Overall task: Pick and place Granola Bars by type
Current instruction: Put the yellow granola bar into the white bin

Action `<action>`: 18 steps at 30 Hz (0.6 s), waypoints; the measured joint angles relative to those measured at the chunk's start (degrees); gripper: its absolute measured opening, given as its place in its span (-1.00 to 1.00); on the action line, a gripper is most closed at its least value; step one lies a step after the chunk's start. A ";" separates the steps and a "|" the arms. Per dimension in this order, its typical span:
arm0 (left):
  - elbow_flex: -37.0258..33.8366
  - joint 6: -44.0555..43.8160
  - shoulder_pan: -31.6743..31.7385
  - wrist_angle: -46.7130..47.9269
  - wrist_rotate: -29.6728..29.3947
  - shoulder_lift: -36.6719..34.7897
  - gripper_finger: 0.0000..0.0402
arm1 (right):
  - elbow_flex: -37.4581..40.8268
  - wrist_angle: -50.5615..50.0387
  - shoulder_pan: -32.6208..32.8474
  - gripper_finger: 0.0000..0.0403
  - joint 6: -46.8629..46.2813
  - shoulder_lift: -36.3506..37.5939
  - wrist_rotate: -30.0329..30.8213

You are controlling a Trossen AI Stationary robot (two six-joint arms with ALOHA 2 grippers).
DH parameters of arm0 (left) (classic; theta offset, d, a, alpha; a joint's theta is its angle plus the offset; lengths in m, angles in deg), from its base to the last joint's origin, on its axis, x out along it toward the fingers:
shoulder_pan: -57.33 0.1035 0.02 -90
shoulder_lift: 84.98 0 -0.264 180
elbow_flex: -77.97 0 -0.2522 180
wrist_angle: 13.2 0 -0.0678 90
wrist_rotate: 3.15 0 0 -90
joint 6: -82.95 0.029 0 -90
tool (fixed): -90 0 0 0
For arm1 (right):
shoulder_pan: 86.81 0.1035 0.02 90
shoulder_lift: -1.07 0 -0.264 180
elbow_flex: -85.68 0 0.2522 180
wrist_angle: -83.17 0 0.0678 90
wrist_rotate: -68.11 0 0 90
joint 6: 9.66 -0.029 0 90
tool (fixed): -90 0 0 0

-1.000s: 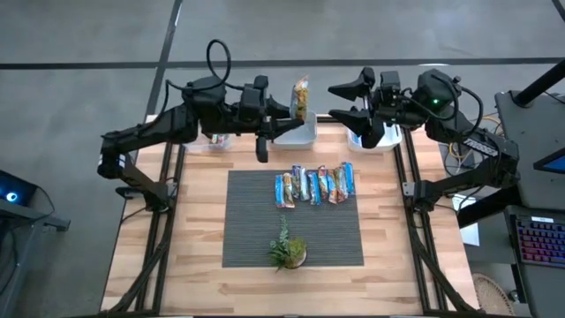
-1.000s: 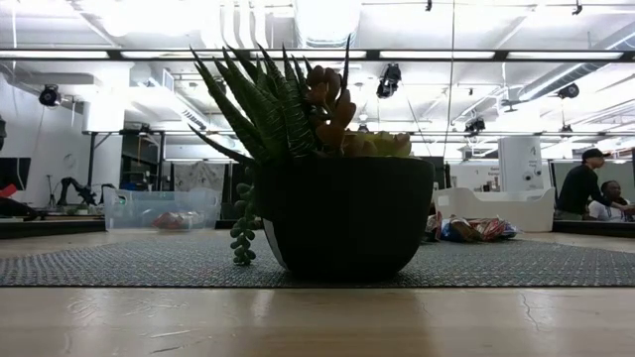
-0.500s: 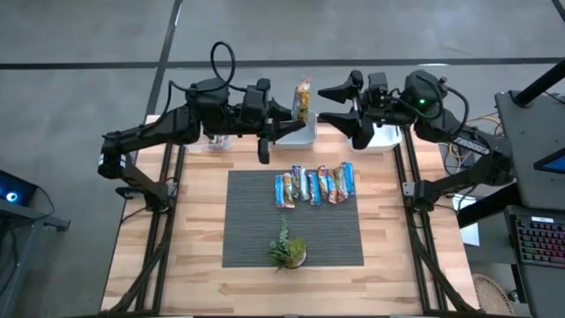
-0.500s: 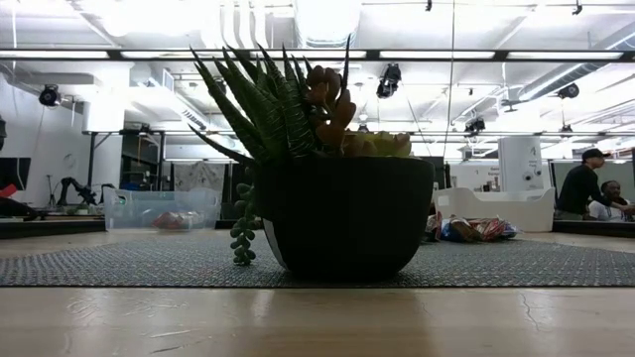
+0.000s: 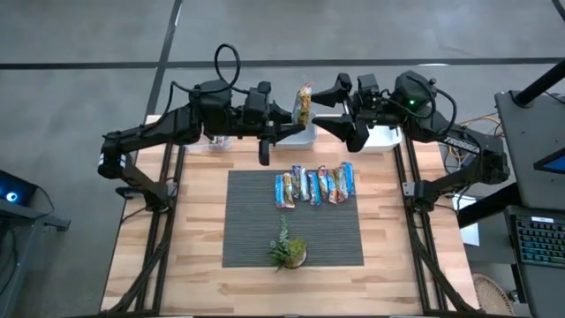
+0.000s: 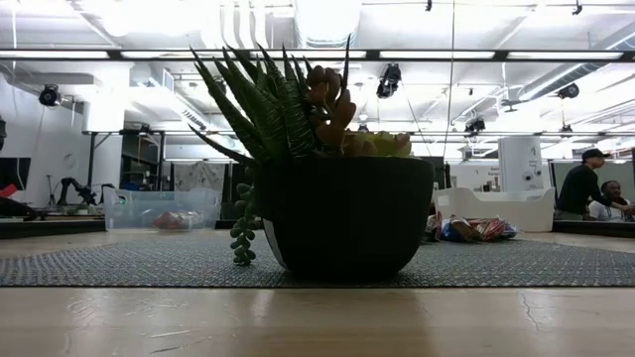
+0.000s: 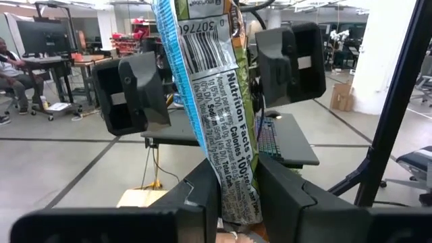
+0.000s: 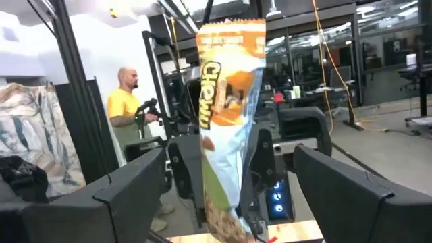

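Note:
My left gripper [image 5: 290, 115] is shut on one granola bar [image 5: 303, 102], which stands upright in the air over the far middle white bin [image 5: 300, 134]. My right gripper [image 5: 327, 106] is open just to the right of that bar. Its two fingers [image 7: 131, 91] stop just short of the bar. Several more granola bars [image 5: 314, 184] lie flat, side by side in a row, on the grey mat [image 5: 247, 221]. In the right wrist view the orange and blue bar [image 8: 226, 115] stands just beyond my open fingers [image 8: 128, 196]. My left gripper pinches the bar's lower end [image 7: 237, 192] between its two fingers [image 7: 196, 196]. The fingers come level from the table's left and lie across the bar. The bar stands upright above them, lifted clear of the bin and the table.
A small plant in a dark pot [image 5: 287, 252] stands on the mat's near part and fills the low view [image 6: 347, 213]. A clear bin [image 5: 216, 140] sits at the far left and a white bin [image 5: 381, 137] at the far right. People [image 6: 590, 183] are in the room beyond.
My right gripper has moved toward the table's left, up to the held bar, and has stayed open. The bar and my left gripper have moved down slightly.

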 joint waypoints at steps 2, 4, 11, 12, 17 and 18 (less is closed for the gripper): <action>-0.86 -0.26 0.02 -0.74 0.01 0.00 -0.65 | 0.00 0.37 0.00 0.56 0.41 -0.02 -0.18; -1.71 -0.68 0.02 -1.63 0.44 0.04 -0.65 | 0.00 1.11 -0.02 0.56 0.48 -0.02 -1.21; -3.94 -1.77 0.02 -4.88 2.25 0.06 -0.65 | 0.00 2.32 0.00 0.57 -0.10 -0.87 -3.87; -3.94 -1.77 0.02 -5.04 2.46 0.07 -0.65 | 0.02 2.29 0.00 0.57 -0.23 -1.06 -3.90; -3.92 -1.75 0.02 -5.72 2.78 0.04 -0.65 | 0.02 2.79 0.00 0.56 -0.66 -2.28 -4.20; -3.92 -1.75 0.02 -5.60 2.79 0.04 -0.65 | 0.02 3.11 0.00 0.55 -0.70 -2.48 -4.36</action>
